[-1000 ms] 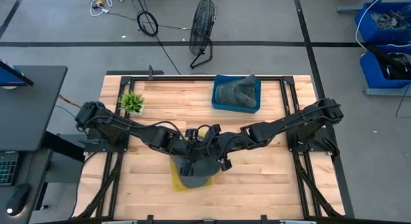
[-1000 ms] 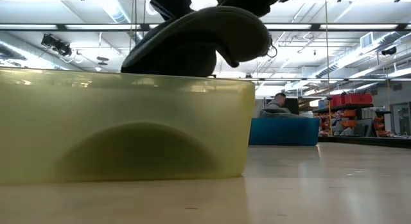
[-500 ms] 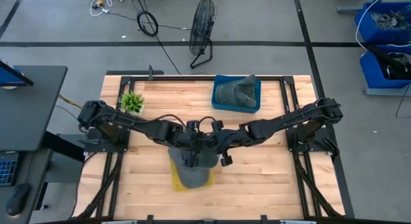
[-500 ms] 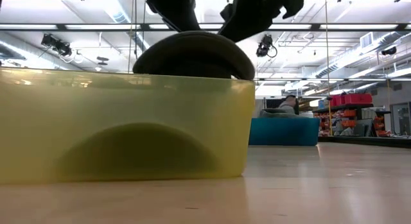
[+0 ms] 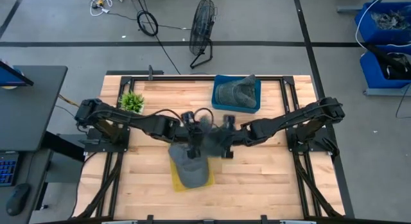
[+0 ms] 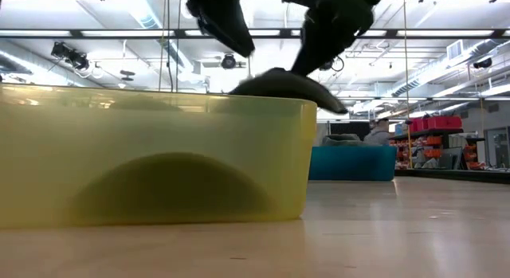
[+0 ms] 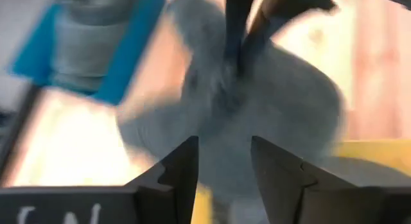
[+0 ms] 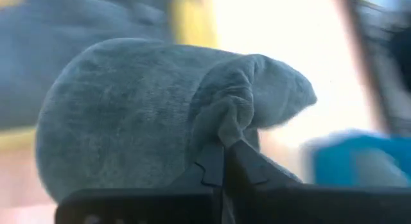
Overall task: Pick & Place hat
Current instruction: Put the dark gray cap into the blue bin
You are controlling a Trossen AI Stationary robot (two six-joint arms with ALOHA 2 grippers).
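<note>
A grey hat [image 5: 191,171] lies in a translucent yellow bin [image 5: 174,184] near the table's front middle. A second grey hat [image 6: 288,84] is raised over the bin's rim. My right gripper [image 8: 225,150] is shut on that raised hat, above the bin's far side [image 5: 210,142]. My left gripper [image 7: 225,163] stands open beside it [image 5: 192,147], just over the hat, with nothing between its fingers. In the low view its finger [image 6: 227,23] hangs clear above the bin [image 6: 159,158]. My right gripper pinches a bunched fold of the raised hat's fabric [image 8: 226,121] between its two fingers, at their free ends. The fingers slant down from the table's right. The fold is drawn up above the rim, while the rest of the hat [image 8: 128,115] hangs in the air, clear of the bin.
A blue bin [image 5: 236,94] holding another grey hat stands at the far edge, right of centre. A small green plant [image 5: 132,102] sits at the far left. Bare wood [image 5: 270,179] lies right of the yellow bin.
Both grippers have moved toward the table's far edge. The hat, held high above the bin a second ago, is still in the air and has moved toward the far edge and to the right. My left gripper has let go of the hat and stands off it.
</note>
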